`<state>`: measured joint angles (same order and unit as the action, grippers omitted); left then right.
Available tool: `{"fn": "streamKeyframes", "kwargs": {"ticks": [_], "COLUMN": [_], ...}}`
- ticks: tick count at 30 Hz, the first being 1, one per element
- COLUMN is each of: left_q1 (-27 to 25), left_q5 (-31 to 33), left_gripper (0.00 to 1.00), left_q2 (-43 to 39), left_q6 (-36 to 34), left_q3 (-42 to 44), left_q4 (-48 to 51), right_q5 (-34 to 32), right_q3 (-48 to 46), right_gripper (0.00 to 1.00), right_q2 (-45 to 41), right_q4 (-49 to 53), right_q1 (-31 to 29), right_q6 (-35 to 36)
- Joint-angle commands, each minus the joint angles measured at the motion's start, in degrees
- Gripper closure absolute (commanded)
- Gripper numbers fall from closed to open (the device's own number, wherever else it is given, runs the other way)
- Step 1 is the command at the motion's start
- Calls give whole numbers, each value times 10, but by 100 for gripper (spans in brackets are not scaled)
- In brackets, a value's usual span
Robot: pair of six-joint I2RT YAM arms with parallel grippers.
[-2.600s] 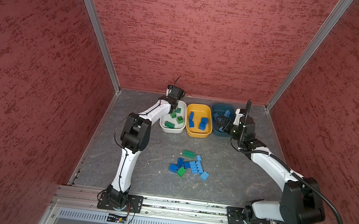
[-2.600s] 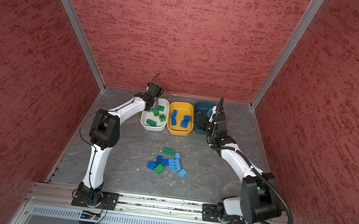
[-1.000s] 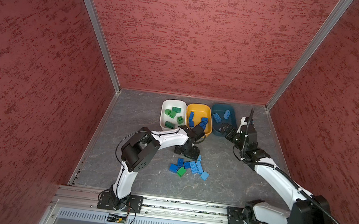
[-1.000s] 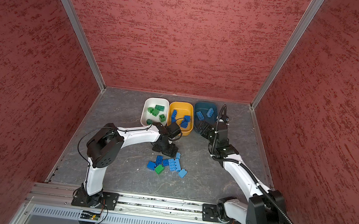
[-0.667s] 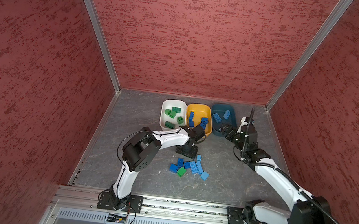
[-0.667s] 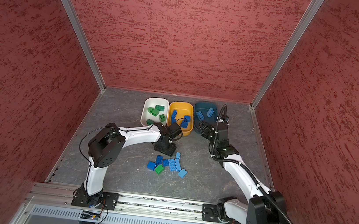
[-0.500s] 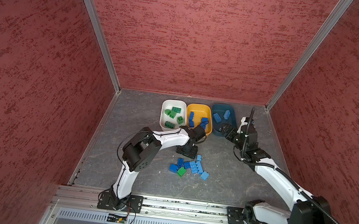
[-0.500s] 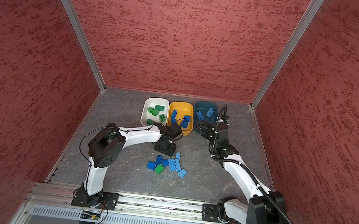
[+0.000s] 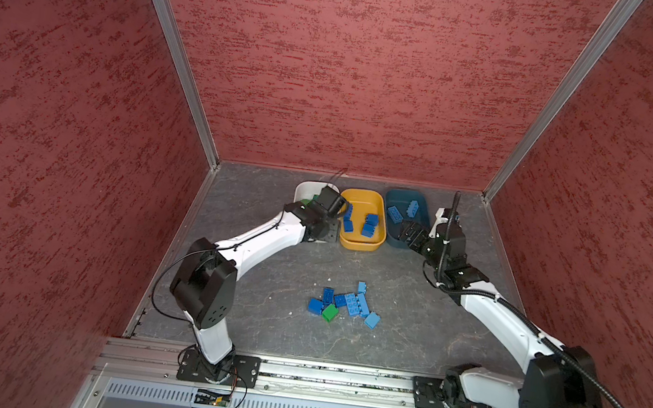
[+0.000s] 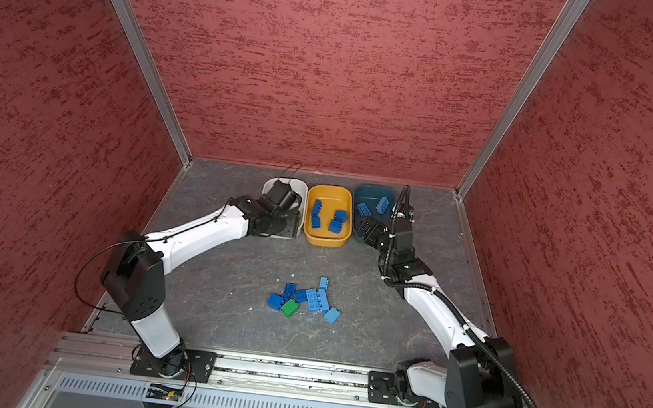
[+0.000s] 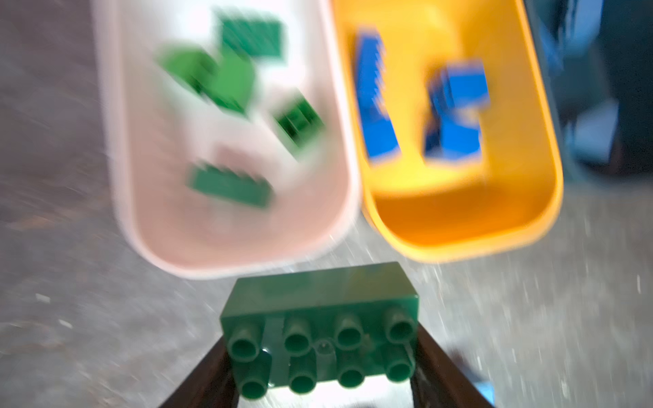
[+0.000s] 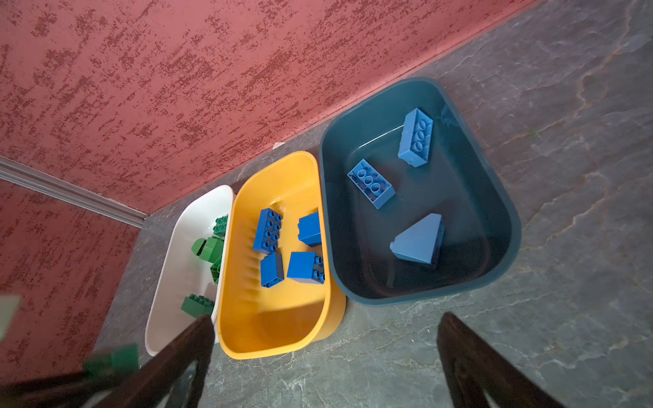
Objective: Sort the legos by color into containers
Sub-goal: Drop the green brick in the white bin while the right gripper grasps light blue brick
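I see the left gripper [image 11: 319,356] clamping a green brick [image 11: 318,296] at the near rim of the white tub [image 11: 226,270]; top views hide it. Meanwhile the right gripper [image 12: 323,323] gapes empty near the teal tub [image 12: 406,300].

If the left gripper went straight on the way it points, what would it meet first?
Probably the near end of the white tub; the left gripper, shut on a green brick, points at it, though depth is unclear.

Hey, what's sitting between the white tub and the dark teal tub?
The mustard yellow tub, holding four dark blue bricks, seen in both top views and the right wrist view.
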<state>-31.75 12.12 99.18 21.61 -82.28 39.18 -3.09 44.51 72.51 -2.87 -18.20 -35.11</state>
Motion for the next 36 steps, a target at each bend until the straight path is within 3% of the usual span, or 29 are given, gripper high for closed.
{"fn": "streamKeyframes", "kwargs": {"ticks": [1, 6, 9, 14, 19, 22, 29, 36], "left_q1": [47, 77, 78, 78, 68, 60, 52, 52], "left_q5": [19, 15, 16, 19, 1, 7, 6, 31], "left_gripper": [43, 42, 39, 22, 6, 1, 0, 0], "left_q2": [50, 143, 183, 201, 143, 92, -45, -176], "left_q6": [-20, -20, -17, -11, -15, -4, 55, 91], "left_q3": [-25, -120, -162, -186, -135, -90, 55, 191], "left_q4": [-18, -3, 2, 14, -15, -29, -108, -180], "right_q5": [10, 44, 27, 8, 7, 2, -31, -129], "right_q3": [19, 27, 39, 39, 38, 45, 66, 157], "right_gripper": [1, 1, 1, 1, 1, 1, 1, 5], "right_q2": [8, 16, 18, 19, 31, 47, 123, 250], "right_q4": [-28, -13, 19, 38, 70, 117, 211, 327], "right_q1": [-3, -6, -21, -47, -75, -102, -205, -304], "right_q6": [2, 22, 43, 46, 38, 5, -76, -67]}}
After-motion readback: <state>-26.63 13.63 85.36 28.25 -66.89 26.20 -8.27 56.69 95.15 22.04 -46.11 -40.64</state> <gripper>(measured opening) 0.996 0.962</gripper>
